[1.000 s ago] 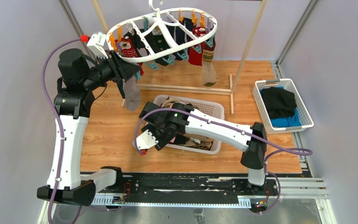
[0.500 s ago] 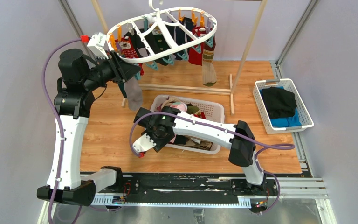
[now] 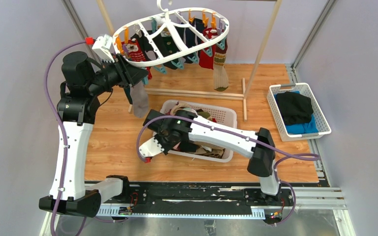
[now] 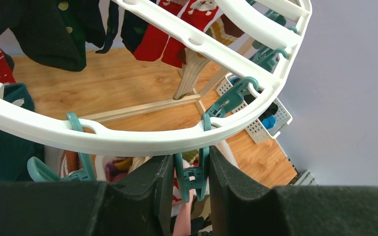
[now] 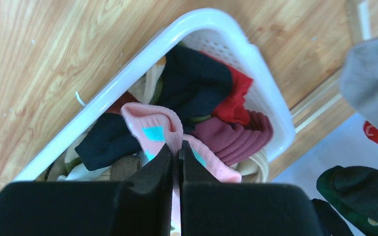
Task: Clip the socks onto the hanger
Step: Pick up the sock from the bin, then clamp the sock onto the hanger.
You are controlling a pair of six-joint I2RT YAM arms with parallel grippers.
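Our right gripper (image 5: 176, 150) has just snapped shut on the pink sock (image 5: 150, 120) in the basket (image 5: 123, 83) beneath it, so we can lift it to the hanger (image 4: 128, 142) just above our left gripper (image 4: 191, 164), which squeezes a teal clip (image 4: 193, 178)

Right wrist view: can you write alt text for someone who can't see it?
The robot's right hand is pinched shut on a pink sock with teal dots. Below it lies a white basket of other socks on a wooden table.
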